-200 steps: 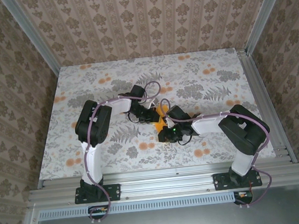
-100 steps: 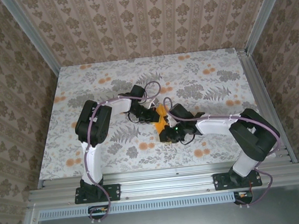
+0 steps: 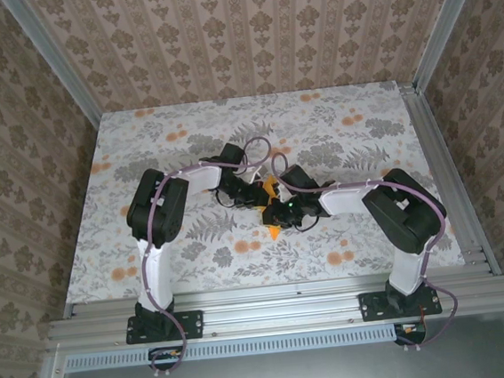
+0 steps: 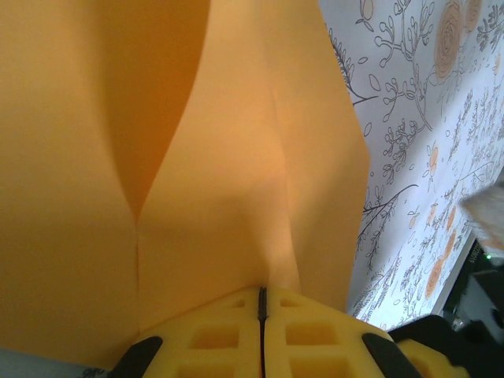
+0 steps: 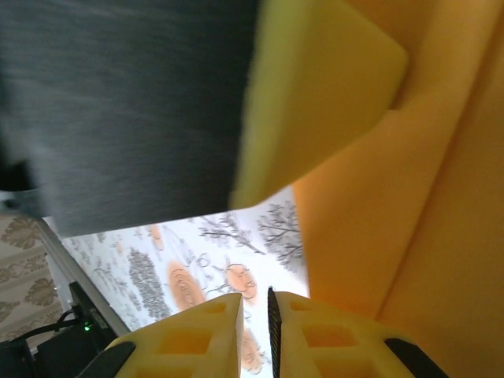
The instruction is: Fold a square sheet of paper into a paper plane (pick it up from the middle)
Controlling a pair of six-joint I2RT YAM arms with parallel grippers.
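Orange sheet [image 4: 220,157] is clamped in closed L pincer [image 4: 261,303]; R pincer [image 5: 256,311] is held barely ajar beside it

The square sheet of paper [image 4: 236,197] is smooth and matt; the table [image 4: 425,157] has a matt printed covering.

floral table cover [image 3: 343,118] | patterned wallpaper walls [image 3: 246,38] | aluminium frame rail [image 3: 281,308]

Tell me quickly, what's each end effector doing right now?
Left end effector: shut on the folded orange paper.
Right end effector: beside the paper, slightly open.
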